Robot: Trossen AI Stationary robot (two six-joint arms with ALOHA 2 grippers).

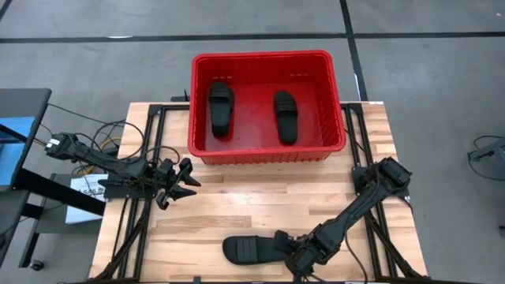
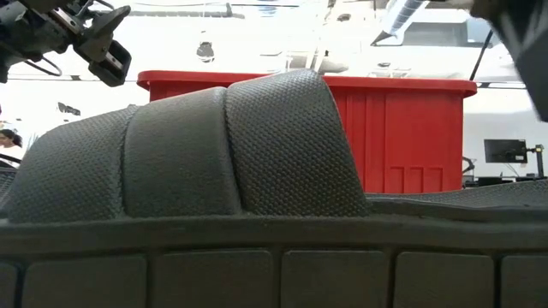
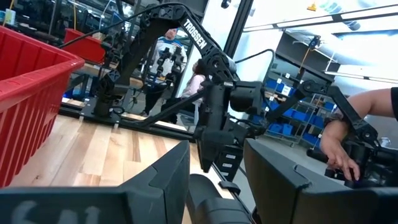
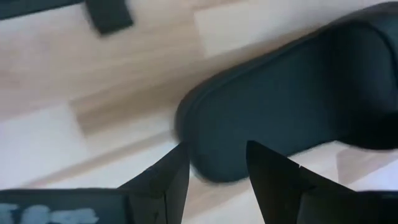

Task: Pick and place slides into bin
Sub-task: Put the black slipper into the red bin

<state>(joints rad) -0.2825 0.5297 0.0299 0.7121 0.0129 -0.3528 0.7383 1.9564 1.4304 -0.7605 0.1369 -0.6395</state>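
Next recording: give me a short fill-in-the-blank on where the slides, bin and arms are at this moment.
1. Inside the red bin lie ____ slides.
2. A third slide lies on the wooden table, at its ____ edge, away from the bin.
3. The pincer right beside that third slide belongs to the ____ arm.
4. The left pincer holds ____.

Missing words: two; near; right; nothing

Low view: a slide's strap [image 2: 231,145] fills the frame, hiding the table and most of the bin [image 2: 411,137]. Right wrist view: slide [image 4: 280,118] blurred, cut off at the edge. High view: right gripper [image 1: 296,254] overlaps that slide's end at the table's near edge; contact unclear.
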